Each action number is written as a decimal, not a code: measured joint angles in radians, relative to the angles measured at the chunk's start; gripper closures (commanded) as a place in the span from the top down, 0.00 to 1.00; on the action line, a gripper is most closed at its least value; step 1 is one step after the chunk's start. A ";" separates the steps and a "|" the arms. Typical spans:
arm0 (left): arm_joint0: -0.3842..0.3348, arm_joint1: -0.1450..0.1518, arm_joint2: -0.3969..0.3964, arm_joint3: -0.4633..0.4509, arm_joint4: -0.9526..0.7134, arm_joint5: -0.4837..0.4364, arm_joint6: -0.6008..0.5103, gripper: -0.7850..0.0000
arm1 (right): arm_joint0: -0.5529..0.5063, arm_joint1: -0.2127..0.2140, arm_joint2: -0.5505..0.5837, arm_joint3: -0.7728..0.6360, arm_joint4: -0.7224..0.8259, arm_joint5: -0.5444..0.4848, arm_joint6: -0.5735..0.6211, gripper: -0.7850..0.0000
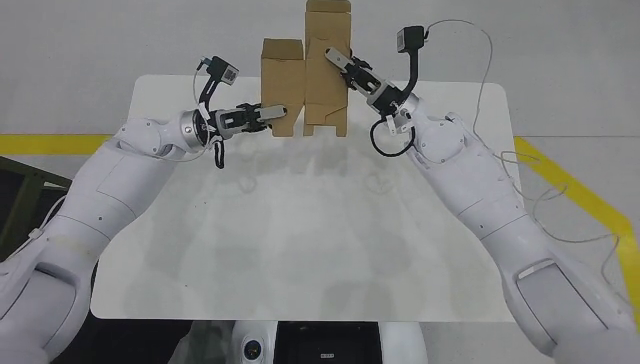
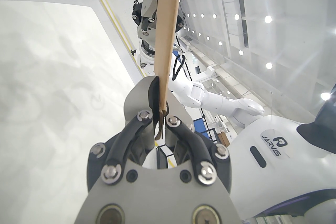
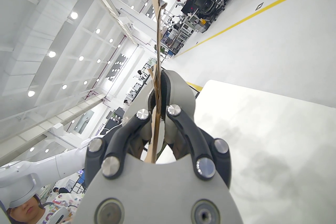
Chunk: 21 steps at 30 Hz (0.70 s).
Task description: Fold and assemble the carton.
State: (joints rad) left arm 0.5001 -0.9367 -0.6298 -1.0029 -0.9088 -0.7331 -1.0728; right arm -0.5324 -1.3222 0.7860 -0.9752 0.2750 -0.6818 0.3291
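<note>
A white table (image 1: 300,254) with rounded corners takes up the middle of the top view, on a pale grey floor (image 1: 120,14). Yellow floor tape (image 1: 50,144) runs in at the left edge and slants along the right (image 1: 575,188). Round ceiling lights (image 2: 267,19) glow overhead, and dark office chairs (image 3: 207,0) stand far off.

Left arm (image 1: 120,169) and right arm (image 1: 480,179): glossy white rounded shells, segmented at the joints. Left gripper (image 2: 160,89) and right gripper (image 3: 159,82): grey metal palm plate, black linkage bars pinned with silver screws, grey fingers with black pads. Left wrist camera (image 1: 222,69) and right wrist camera (image 1: 411,39): small boxes on curved black brackets, with a looped black cable (image 1: 378,146) and a thin grey cable (image 1: 495,59) on the right.
</note>
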 measured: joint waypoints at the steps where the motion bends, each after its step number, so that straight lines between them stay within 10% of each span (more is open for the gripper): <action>1: 0.001 0.000 -0.006 0.003 0.000 0.003 -0.008 0.00 | -0.001 0.000 0.004 0.002 0.008 0.000 0.016 1.00; 21: 0.002 0.015 -0.073 -0.013 0.065 0.314 -0.330 0.00 | 0.001 0.110 0.209 0.031 0.046 0.146 0.786 1.00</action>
State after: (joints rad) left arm 0.5022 -0.9214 -0.7030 -1.0161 -0.8442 -0.4188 -1.4025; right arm -0.5311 -1.2123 0.9951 -0.9439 0.3213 -0.5359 1.1152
